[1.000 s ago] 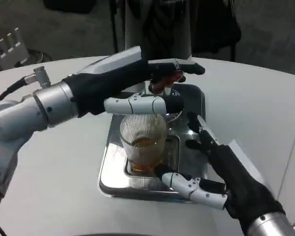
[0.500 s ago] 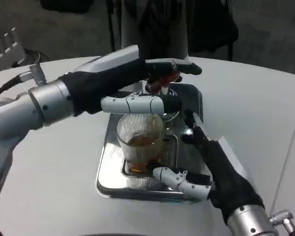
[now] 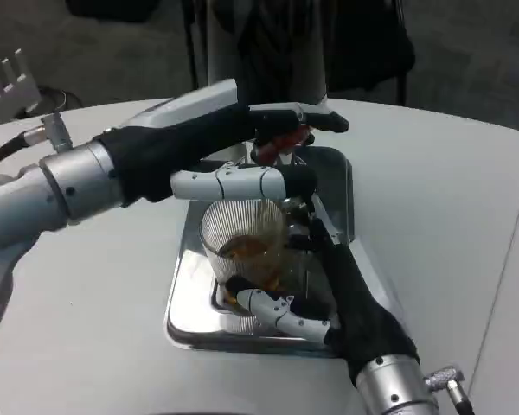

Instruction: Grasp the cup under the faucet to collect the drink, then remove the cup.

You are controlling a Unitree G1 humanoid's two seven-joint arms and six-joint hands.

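Note:
A ribbed clear cup (image 3: 242,235) with amber drink in it stands on the steel drip tray (image 3: 183,313), under the faucet. My right hand (image 3: 350,294) reaches open around the cup from the right. Its thumb (image 3: 272,311) lies across the front of the cup's base and its fingers (image 3: 316,232) are against the cup's far right side. My left hand (image 3: 203,143) reaches in from the left above the cup. Its stretched fingers (image 3: 307,117) rest on the faucet's red lever (image 3: 283,143), and its thumb (image 3: 233,183) lies just over the cup's rim. The spout is hidden behind that hand.
The tray sits mid-table on the round white table (image 3: 432,199), whose far edge curves behind the faucet. A dark stand (image 3: 268,43) rises behind the faucet. Bare table lies to the right and left of the tray.
My right hand has moved left and forward from the tray's right side and is reaching, still open, around the cup's base. The left hand stays on the lever. The view has shifted slightly.

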